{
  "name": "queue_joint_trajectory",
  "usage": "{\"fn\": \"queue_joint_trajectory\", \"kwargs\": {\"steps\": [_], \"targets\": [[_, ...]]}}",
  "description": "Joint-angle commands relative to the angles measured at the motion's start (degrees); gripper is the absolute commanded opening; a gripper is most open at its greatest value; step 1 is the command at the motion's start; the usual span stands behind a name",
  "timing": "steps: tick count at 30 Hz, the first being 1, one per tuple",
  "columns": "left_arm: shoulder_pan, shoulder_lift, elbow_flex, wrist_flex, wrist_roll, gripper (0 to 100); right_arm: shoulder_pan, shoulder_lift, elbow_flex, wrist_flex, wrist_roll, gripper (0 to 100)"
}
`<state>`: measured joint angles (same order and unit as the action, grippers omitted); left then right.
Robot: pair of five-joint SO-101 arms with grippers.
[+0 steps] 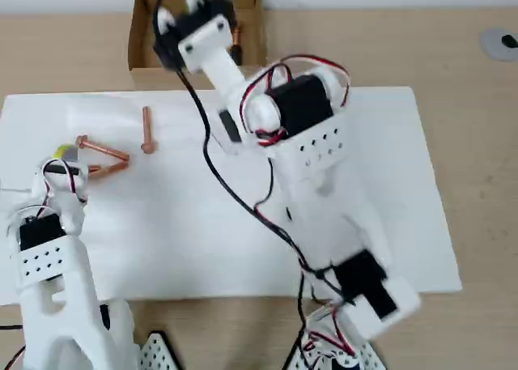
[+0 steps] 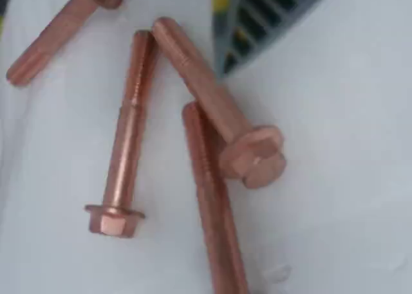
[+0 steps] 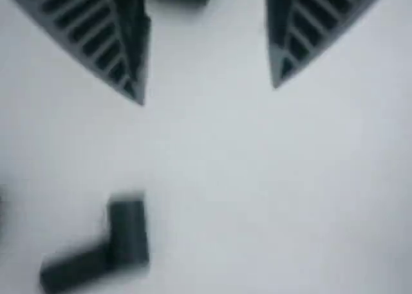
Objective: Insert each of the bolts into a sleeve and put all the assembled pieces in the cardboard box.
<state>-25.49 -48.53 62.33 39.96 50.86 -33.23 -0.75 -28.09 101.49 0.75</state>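
Note:
Three copper bolts [image 2: 129,127] [image 2: 212,101] [image 2: 212,204] lie fanned out on the white sheet, and a fourth [image 2: 51,40] lies a little apart. My left gripper [image 2: 111,49] hovers open just above them, with one ribbed finger [image 2: 257,17] beside a bolt shaft. In the high view the left gripper [image 1: 65,155] sits at the sheet's left by the bolts [image 1: 103,149]. A single bolt [image 1: 146,129] lies farther in. My right gripper [image 3: 207,88] is open and empty above black sleeves [image 3: 127,229] [image 3: 74,268]. Raised high, the right gripper [image 1: 180,7] appears in front of the cardboard box [image 1: 142,30].
The white sheet [image 1: 162,240] covers most of the wooden table. A black sleeve [image 1: 229,125] peeks out under the right arm. Something copper [image 1: 236,38] shows inside the box. A grey object [image 1: 502,42] lies at the far right corner.

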Motion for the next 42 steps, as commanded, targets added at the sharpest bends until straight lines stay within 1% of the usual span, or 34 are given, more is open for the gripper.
{"fn": "queue_joint_trajectory", "kwargs": {"steps": [1, 4, 6, 11, 12, 14, 17, 20, 25, 32, 42], "targets": [[-0.97, 0.13, -3.08, -0.62, 0.88, 23, 3.21, -7.60, 8.13, -2.20, 0.53, 16.3], [-0.70, 1.89, -3.87, -0.09, 0.62, 23, 4.00, -10.59, 12.09, -3.16, 0.53, 16.3], [-0.88, 6.11, -7.56, 2.64, 0.62, 23, 4.00, -11.74, 14.02, -3.16, 0.44, 16.3], [-0.97, 22.29, -24.44, 15.12, 0.97, 22, 4.00, -12.70, 16.84, -3.16, 0.26, 16.3], [-0.79, 25.45, -27.43, 17.76, 1.58, 22, 4.00, -12.70, 17.19, -3.16, 0.26, 16.3], [-0.70, 31.16, -32.79, 23.12, 5.10, 22, 4.00, -12.62, 17.71, -3.16, 0.26, 16.3], [-0.97, 37.76, -38.68, 29.01, 9.23, 22, 4.00, -12.62, 18.59, -3.16, 0.26, 16.3], [-0.97, 42.24, -42.20, 32.79, 10.02, 22, 4.00, -12.62, 19.56, -3.16, 0.26, 16.3], [-0.97, 47.08, -43.43, 32.97, 12.22, 22, 4.00, -12.79, 20.79, -3.16, 0.26, 16.3], [-0.79, 49.54, -43.43, 26.64, 13.10, 22, 4.00, -12.79, 20.88, -3.16, 0.26, 16.3], [-0.62, 49.63, -44.92, 26.64, 14.33, 22, 4.00, -12.79, 20.88, -3.16, 0.26, 16.3]]}}
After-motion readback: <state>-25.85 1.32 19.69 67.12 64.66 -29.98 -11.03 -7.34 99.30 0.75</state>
